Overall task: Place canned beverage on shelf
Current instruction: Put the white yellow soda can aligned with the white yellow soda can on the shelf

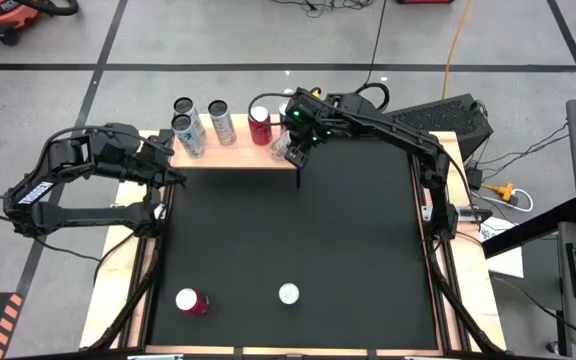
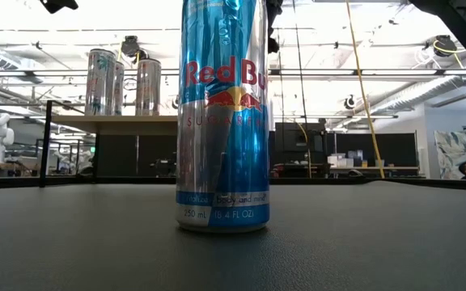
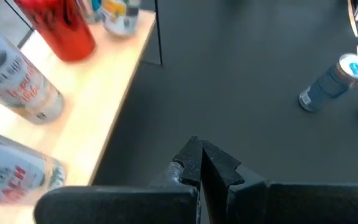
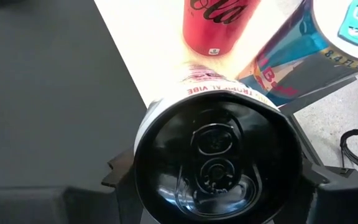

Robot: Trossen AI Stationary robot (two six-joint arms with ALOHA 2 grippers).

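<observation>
Right tool (image 1: 293,150) is clamped around the black-topped can (image 4: 216,158) at the shelf (image 1: 238,155); the rigid, smooth, dentable wall favours a moderate mid-body grip. Left tool (image 3: 202,163) is together.

Both arms (image 1: 88,175) matte black w/ black cables; right hand (image 1: 298,135) shows green LEDs.

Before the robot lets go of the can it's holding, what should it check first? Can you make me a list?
1. Right end effector grips the held can: ok.
2. Can is over the shelf, at its right end: ok.
3. Can's bottom rests on the wood: cannot tell.
4. Gap between it and the red can: ok, they look apart.
5. Left end effector shut and waiting off the shelf's left end: ok.
6. Two cans left on the table, a red one and a blue one: ok, away from the arms.
</observation>
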